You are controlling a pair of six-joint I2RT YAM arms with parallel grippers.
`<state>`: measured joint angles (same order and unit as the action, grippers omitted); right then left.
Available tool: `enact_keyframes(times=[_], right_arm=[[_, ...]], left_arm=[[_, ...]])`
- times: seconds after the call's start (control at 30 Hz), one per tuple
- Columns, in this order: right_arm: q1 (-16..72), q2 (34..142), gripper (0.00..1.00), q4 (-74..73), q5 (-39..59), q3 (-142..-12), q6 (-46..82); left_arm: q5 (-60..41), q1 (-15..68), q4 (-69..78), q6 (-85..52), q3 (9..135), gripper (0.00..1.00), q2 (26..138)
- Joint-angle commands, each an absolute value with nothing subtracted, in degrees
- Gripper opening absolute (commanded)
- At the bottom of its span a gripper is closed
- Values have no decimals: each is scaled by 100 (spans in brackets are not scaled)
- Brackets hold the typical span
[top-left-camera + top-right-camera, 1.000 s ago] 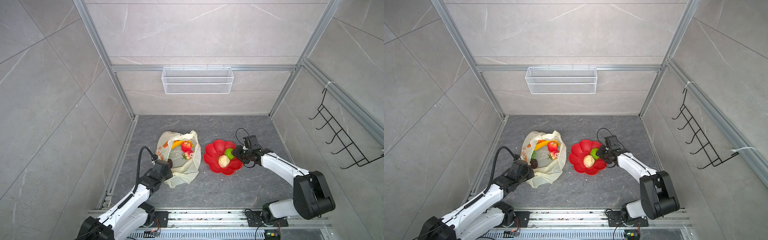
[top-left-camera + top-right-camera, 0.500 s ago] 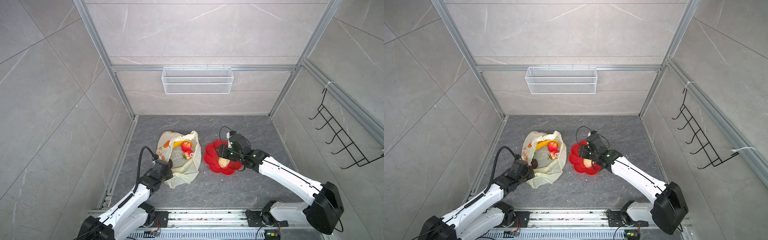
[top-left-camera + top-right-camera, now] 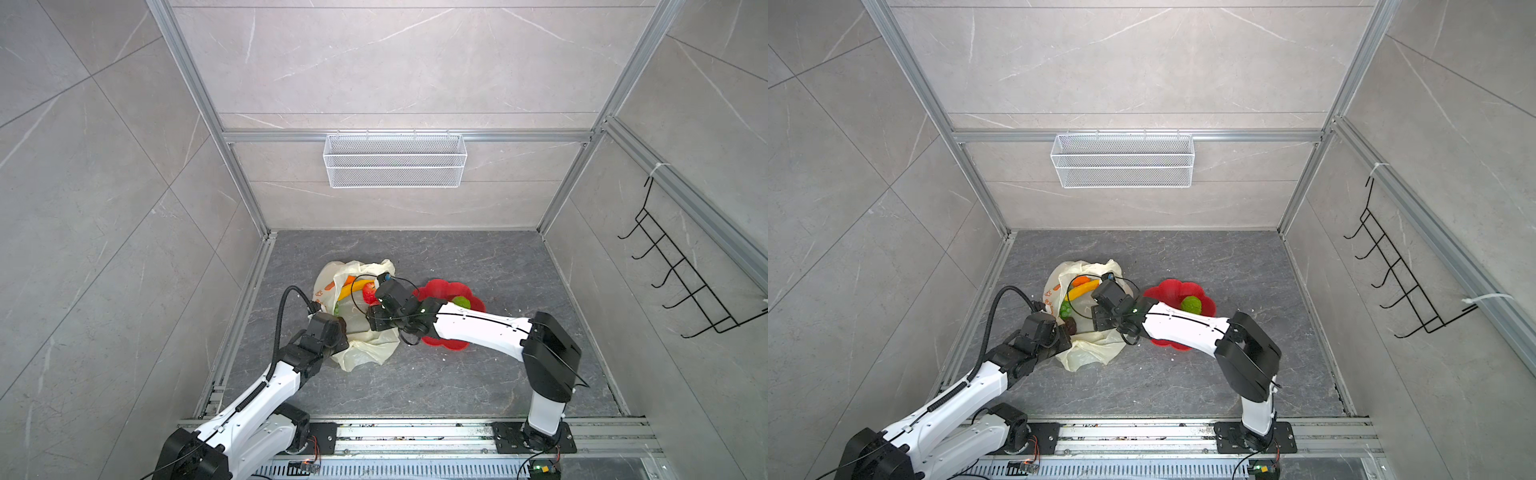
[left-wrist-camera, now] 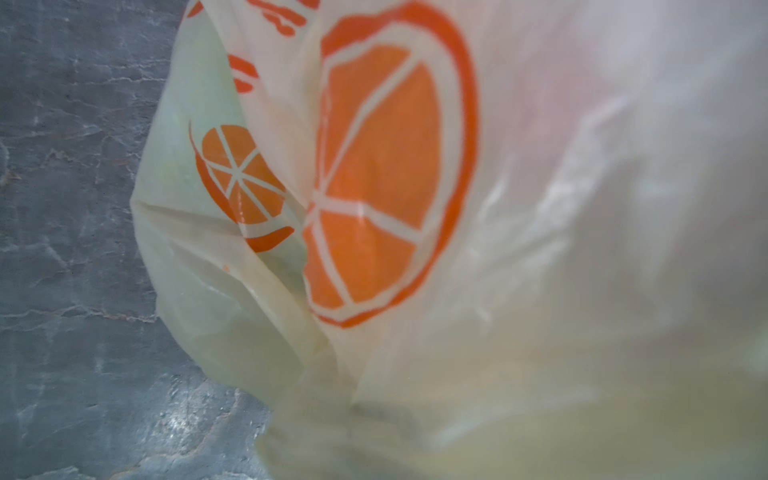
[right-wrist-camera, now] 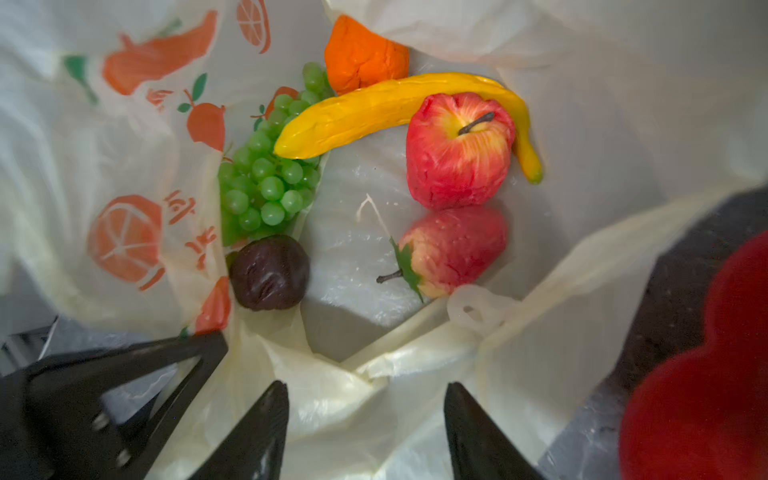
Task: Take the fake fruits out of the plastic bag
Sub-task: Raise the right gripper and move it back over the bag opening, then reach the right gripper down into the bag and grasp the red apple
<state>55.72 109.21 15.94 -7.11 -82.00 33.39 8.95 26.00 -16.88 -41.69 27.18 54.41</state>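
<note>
The plastic bag [image 3: 365, 353] lies open on the grey floor, cream with orange prints. Inside it, the right wrist view shows fake fruits: a yellow banana [image 5: 395, 112], a red apple [image 5: 457, 153], a red strawberry-like fruit [image 5: 453, 249], green grapes [image 5: 266, 183], an orange [image 5: 365, 58] and a dark fruit [image 5: 270, 272]. A green bumpy fruit [image 3: 461, 302] sits on the red plate [image 3: 440, 286]. My right gripper [image 5: 365, 390] hangs open over the bag's near rim, holding nothing. My left gripper [image 3: 338, 330] is shut on the bag's left edge; bag film hides its jaws in the left wrist view.
The red flower-shaped plate [image 3: 1167, 286] lies just right of the bag, partly under my right forearm. A white wire basket [image 3: 395, 160] hangs on the back wall. Black hooks [image 3: 681, 282] stick out from the right wall. A metal rail [image 3: 415, 432] runs along the front.
My right gripper has swung left from the red plate to above the bag's mouth, and its jaws have spread wider. The left arm and the bag have stayed put.
</note>
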Motion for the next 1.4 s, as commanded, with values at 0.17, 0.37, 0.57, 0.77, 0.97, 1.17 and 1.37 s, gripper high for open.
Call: enact_keyframes(times=[0.17, 0.37, 0.57, 0.77, 0.97, 1.17, 1.37], right_arm=[[5350, 12197, 69, 2506, -1714, -9855, 2911], [5203, 12849, 74, 2826, -2110, -10699, 2620], [5109, 13502, 79, 3272, -2251, -11634, 2502], [5067, 14080, 80, 3624, -2066, -12507, 2457], [5008, 14670, 80, 4230, -2156, -13395, 2556], [4983, 15050, 80, 4512, -2190, -13851, 2603], [4960, 15157, 78, 4568, -2096, -14039, 2593]], left_arm=[[641, 2575, -1670, -3945, 2940, 0, 5566], [550, 2575, -1556, -3919, 2888, 0, 5660], [457, 2580, -1368, -3940, 2803, 0, 5698], [444, 2575, -1345, -3919, 2701, 0, 5696], [449, 2575, -1292, -3950, 2584, 0, 5628], [457, 2575, -1284, -3918, 2593, 0, 5668], [439, 2575, -1274, -3944, 2597, 0, 5689]])
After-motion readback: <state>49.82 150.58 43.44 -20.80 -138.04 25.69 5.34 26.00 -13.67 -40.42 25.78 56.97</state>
